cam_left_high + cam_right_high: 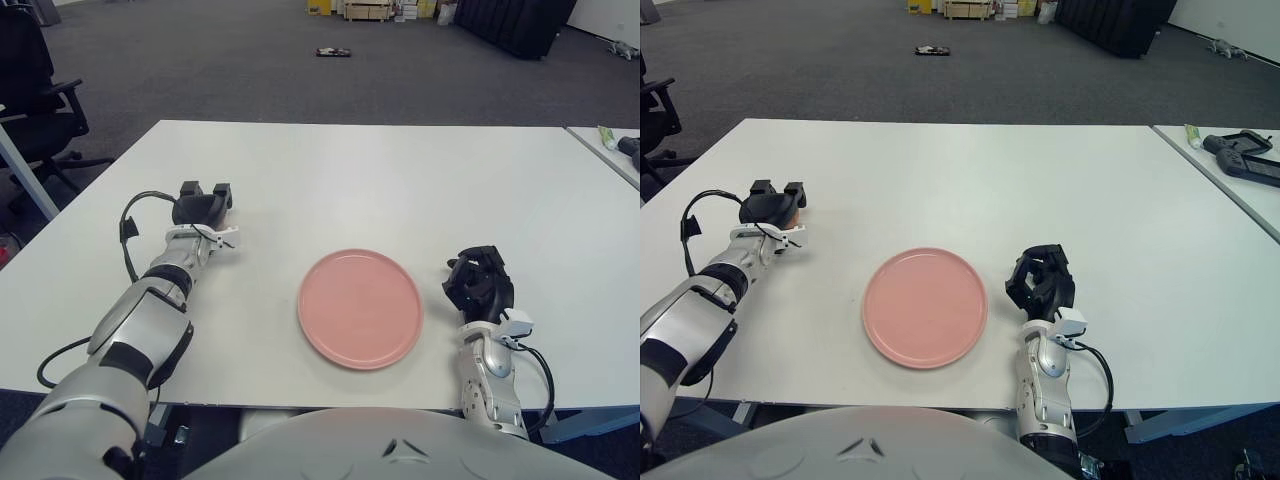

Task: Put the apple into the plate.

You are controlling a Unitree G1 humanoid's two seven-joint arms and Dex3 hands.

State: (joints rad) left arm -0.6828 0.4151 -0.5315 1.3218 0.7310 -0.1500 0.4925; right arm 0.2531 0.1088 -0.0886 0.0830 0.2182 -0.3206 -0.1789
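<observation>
A pink plate (pixel 360 307) lies on the white table (pixel 380 180), near the front edge. My left hand (pixel 204 206) is on the table to the left of the plate, a hand's width from its rim. Its fingers curl over the apple (pixel 797 212), of which only a small reddish sliver shows at the hand's right side; the rest is hidden. My right hand (pixel 479 281) shows just right of the plate, fingers curled and holding nothing.
A second table (pixel 1230 170) stands at the right with a dark device (pixel 1245 155) and a green tube (pixel 1192 134) on it. A black office chair (pixel 35 90) stands at the far left. Boxes and a small object lie on the floor far behind.
</observation>
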